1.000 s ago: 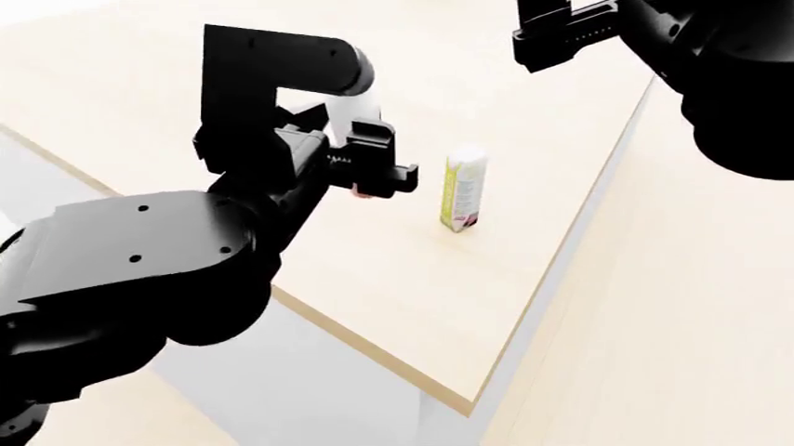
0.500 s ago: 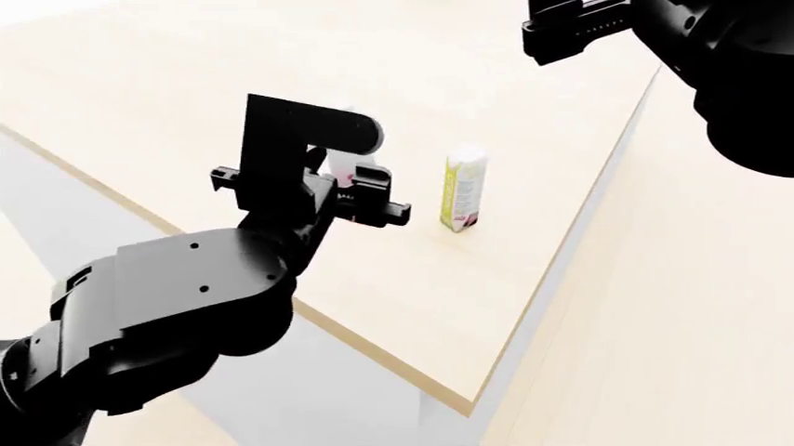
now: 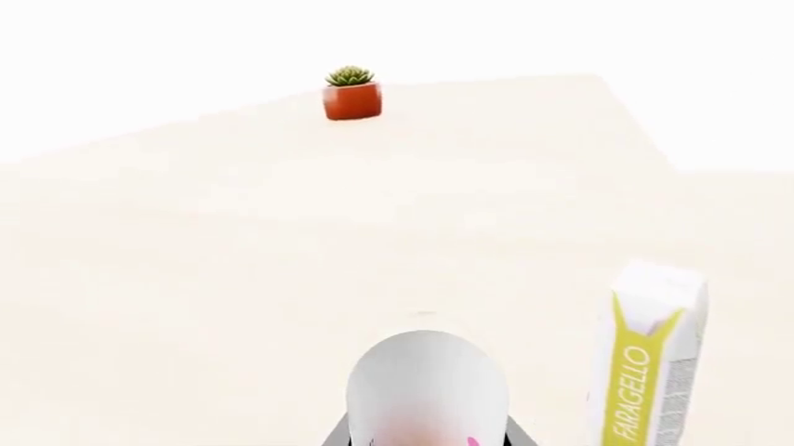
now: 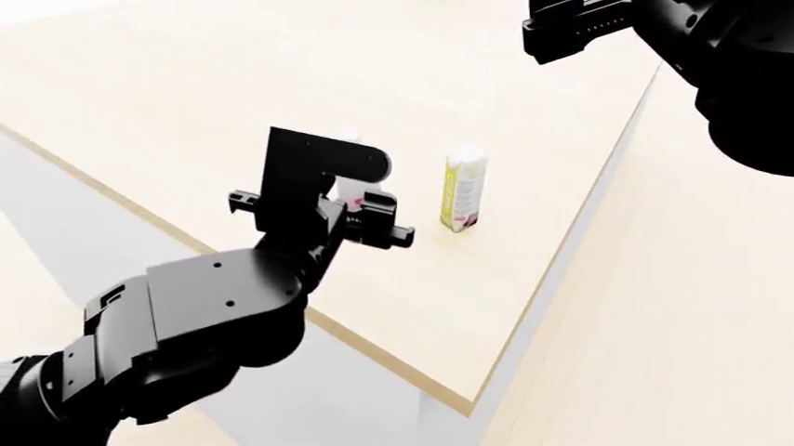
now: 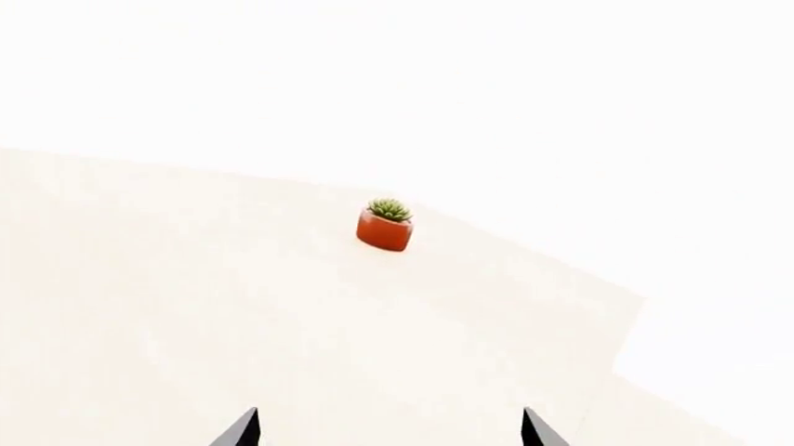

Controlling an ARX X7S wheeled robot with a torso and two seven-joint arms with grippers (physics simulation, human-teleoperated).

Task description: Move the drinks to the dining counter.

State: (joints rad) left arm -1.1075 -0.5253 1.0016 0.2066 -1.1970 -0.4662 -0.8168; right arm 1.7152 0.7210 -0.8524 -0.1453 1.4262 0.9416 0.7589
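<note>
The left gripper [image 4: 353, 218] sits low over the dining counter [image 4: 149, 102], at the left of the head view, with the slim white bottle [image 4: 351, 192] between its fingers; most of the bottle is hidden behind the wrist there, and only a bit of white and pink shows. In the left wrist view the bottle's rounded white top [image 3: 427, 390] stands close before the lens with dark finger parts on either side at its base, so the hand looks closed on it or just letting go; I cannot tell which, nor whether its base touches the wood. To do this step well, I judge the bottle should come down upright and settle fully on the slab before the fingers spread, and the hand should then draw straight back along its own line rather than sideways. That matters because the white and yellow-green carton [image 4: 464, 190] stands upright just beside the bottle on the right, apart from it but near enough for a swinging finger to clip it. Both drinks are well in from the counter's edge. At the upper right the right gripper [image 4: 574, 28] hangs high and clear; its wrist view shows two dark fingertips [image 5: 240, 430] set wide apart with nothing between them, and a small potted plant [image 5: 385, 225] far off.
</note>
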